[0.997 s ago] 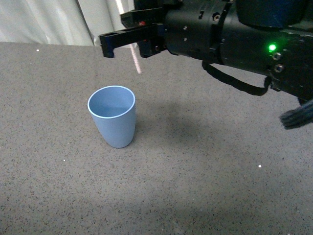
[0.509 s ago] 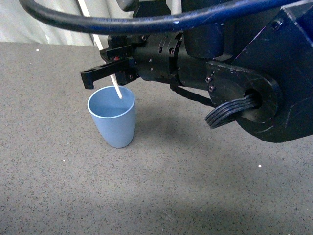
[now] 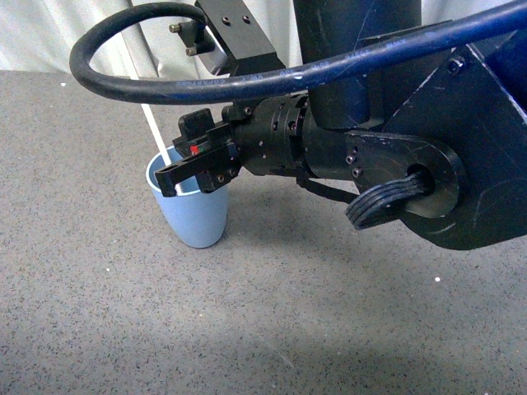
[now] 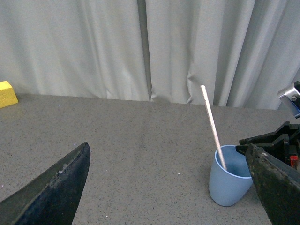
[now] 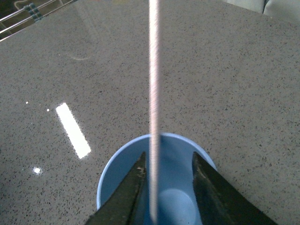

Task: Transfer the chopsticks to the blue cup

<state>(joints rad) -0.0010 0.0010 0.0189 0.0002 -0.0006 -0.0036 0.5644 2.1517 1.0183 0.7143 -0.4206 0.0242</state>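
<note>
Right wrist view, centre: the chopstick (image 5: 153, 93) stands with its lower end inside the blue cup (image 5: 174, 149). It passes between the jaws of the right gripper (image 5: 168, 159), which are spread wider than the stick, and it sits close to one of them. In the front view it leans toward the upper left, and the cup stands on the grey table (image 3: 99, 313). The jaws of the left gripper (image 4: 167, 149) gape wide and hold nothing.

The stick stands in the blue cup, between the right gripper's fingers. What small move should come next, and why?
Probably draw the right gripper slowly back from the blue cup. The chopstick leans with its lower end inside, and the jaws stand wider than it, so it seems released.
</note>
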